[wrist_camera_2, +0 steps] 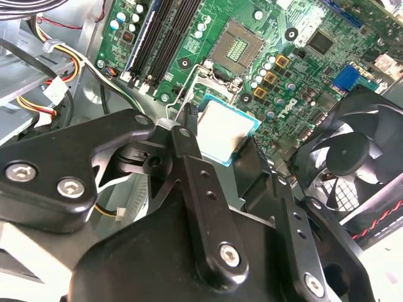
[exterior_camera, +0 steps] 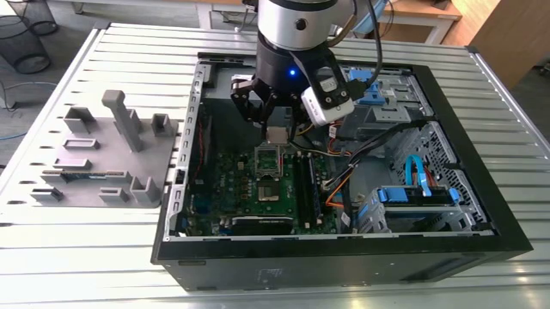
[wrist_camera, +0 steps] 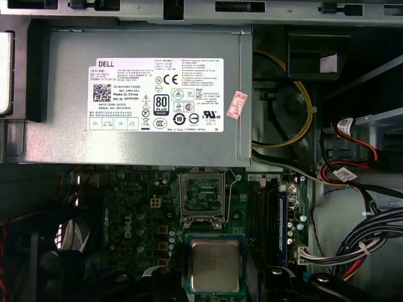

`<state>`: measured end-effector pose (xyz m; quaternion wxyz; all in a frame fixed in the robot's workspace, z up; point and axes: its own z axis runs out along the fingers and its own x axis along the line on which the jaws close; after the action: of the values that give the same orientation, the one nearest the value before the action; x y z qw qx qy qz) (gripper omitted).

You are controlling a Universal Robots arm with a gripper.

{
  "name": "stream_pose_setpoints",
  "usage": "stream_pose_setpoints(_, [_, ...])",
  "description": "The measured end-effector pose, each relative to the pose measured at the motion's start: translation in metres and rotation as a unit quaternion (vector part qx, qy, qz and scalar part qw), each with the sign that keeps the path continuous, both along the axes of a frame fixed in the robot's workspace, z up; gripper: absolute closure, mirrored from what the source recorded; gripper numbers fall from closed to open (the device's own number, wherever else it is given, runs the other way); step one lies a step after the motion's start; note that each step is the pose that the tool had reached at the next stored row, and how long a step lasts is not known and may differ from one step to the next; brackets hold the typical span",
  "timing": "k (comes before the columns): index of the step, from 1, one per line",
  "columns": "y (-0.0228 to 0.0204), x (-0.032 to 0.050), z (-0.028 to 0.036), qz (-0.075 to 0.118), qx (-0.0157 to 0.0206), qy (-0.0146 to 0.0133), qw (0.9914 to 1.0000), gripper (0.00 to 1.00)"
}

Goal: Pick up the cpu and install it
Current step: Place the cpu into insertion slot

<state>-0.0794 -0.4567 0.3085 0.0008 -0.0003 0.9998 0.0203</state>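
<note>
The cpu [exterior_camera: 277, 136], a small square chip with a dull silver top, hangs in my gripper [exterior_camera: 276, 131] just above the green motherboard [exterior_camera: 232, 187] inside the open computer case. The gripper is shut on it, with a black finger on each of two opposite edges. In the second wrist view the cpu [wrist_camera_2: 224, 128] sits between the fingers [wrist_camera_2: 187, 135], short of the open socket [wrist_camera_2: 238, 46]. In the first wrist view the cpu [wrist_camera: 215, 265] lies close beside the open socket [wrist_camera: 203, 196], whose metal frame is raised.
Black memory sticks [exterior_camera: 305, 187] stand beside the socket. A grey power supply [wrist_camera: 145, 94] and cable bundles [wrist_camera: 352, 163] border the board. A black fan [wrist_camera_2: 352, 151] sits nearby. A grey fixture plate [exterior_camera: 103, 161] lies outside the case at the exterior view's left.
</note>
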Motion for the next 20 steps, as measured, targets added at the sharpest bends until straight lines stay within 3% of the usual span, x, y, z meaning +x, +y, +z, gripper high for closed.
stream_pose_setpoints(11, [-0.0014,0.0,-0.0014,0.0,0.0,0.0,1.0,0.53])
stream_pose_setpoints(20, [-0.0043,0.0,-0.0136,0.0,-0.0007,0.0001,1.0,0.53])
